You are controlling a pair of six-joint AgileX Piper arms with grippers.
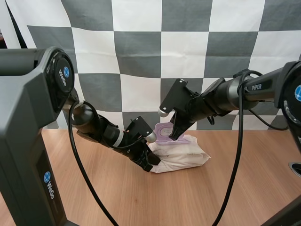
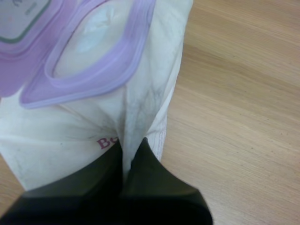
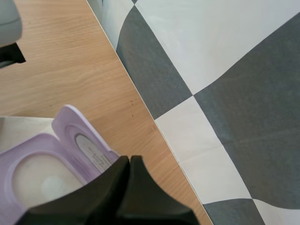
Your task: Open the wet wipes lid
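Light wooden table (image 1: pixel 202 197), white pack of wet wipes (image 1: pixel 183 157) lying on it, purple lid (image 1: pixel 164 130) flipped open

Matte black/dark grey throughout, tube links w/ bulky round joints. On left arm (image 1: pixel 96 126): blue round logo, white lettering, silver ring nr wrist. On right arm (image 1: pixel 235 92): white "PiPER" mark, blue logo. Both left gripper (image 1: pixel 152 165) & right gripper (image 1: pixel 174 136): black tapered fingers.

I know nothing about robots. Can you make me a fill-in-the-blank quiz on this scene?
The lid of the wet wipes pack is ____, not shut.
The pack pinched by the left tool is coloured ____.
The pack lies on a ____ table.
The right tool hangs beside the purple ____.
Missing: open, white, wooden, lid.
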